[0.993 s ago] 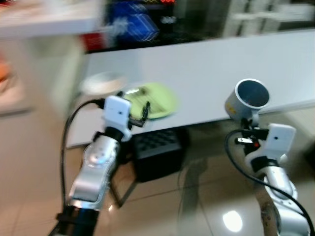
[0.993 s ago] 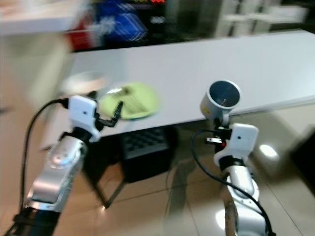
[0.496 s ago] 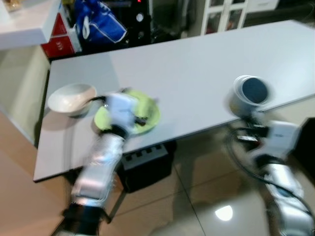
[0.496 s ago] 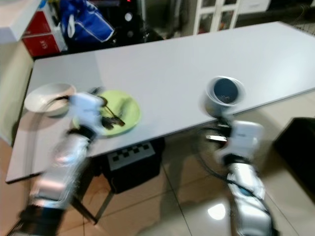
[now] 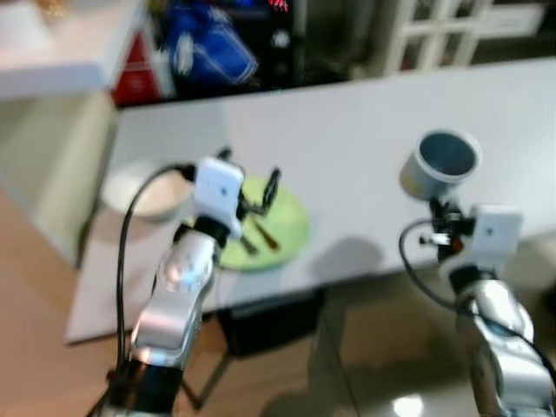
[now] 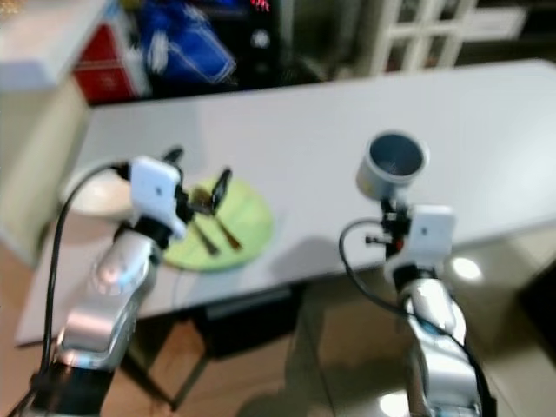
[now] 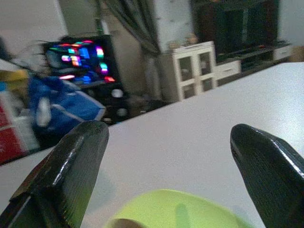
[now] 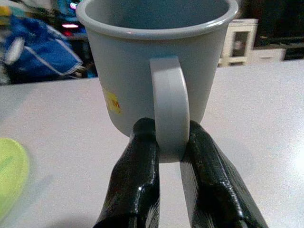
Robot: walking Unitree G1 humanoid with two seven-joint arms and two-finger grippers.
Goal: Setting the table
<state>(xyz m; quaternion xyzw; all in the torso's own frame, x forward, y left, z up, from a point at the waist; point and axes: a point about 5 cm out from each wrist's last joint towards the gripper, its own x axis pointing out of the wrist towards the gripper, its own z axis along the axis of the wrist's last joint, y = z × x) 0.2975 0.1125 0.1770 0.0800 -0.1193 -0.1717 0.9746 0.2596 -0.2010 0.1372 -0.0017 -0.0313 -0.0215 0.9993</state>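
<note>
Your head views are blurred. On the table, the left arm hides part of the bowl at 9 o'clock. Your left gripper is spread wide, empty, over the plate. Your right gripper pinches the mug at 3 o'clock by its handle.

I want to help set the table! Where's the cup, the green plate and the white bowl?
cup (image 8: 142,61): right wrist view, on its side wall.
green plate (image 6: 248,228): right eye view, on its bare right part.
white bowl (image 5: 152,198): left eye view, on its inside.
</note>
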